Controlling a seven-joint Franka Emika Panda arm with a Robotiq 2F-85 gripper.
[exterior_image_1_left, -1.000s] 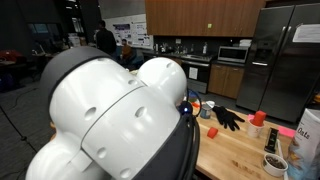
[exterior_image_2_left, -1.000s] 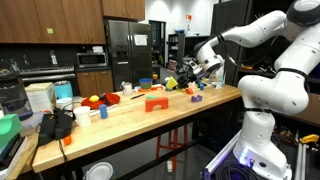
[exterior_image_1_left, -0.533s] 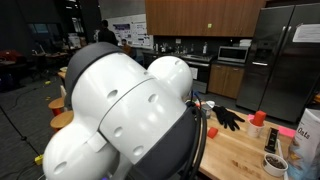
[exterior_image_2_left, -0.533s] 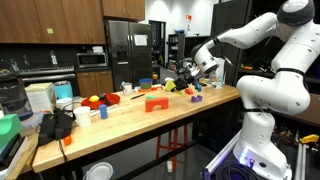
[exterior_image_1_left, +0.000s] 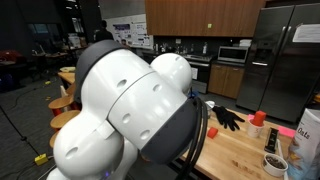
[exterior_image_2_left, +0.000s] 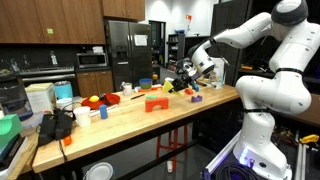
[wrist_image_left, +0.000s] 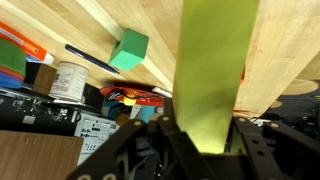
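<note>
A kitchen-style lab, with dark wood cabinets, a steel fridge (exterior_image_2_left: 125, 50) and a microwave (exterior_image_2_left: 93, 60) along the back wall. A long wooden surface (exterior_image_2_left: 120, 135) runs across the room.

Your white arm (exterior_image_2_left: 250, 25) reaches over the end of the surface that lies beside the robot's own base. The tool (exterior_image_2_left: 188, 78) hangs just above the wood there, close to the far edge.

In the wrist view its fingers are closed tight on a yellow-green piece (wrist_image_left: 215, 60), one finger on each side. The piece sticks out from them as a wide flat band and is held up off the surface. What sort of object it is cannot be told.

Beyond the piece a teal cube (wrist_image_left: 128, 50) sits on the wood, and a small white jar (wrist_image_left: 68, 80) stands near it.

Further along, near the middle of the surface, lies an orange block (exterior_image_2_left: 155, 103). In an exterior view the arm's rounded joints fill most of the picture, with a black glove (exterior_image_1_left: 228, 118) lying on the wood behind them.
</note>
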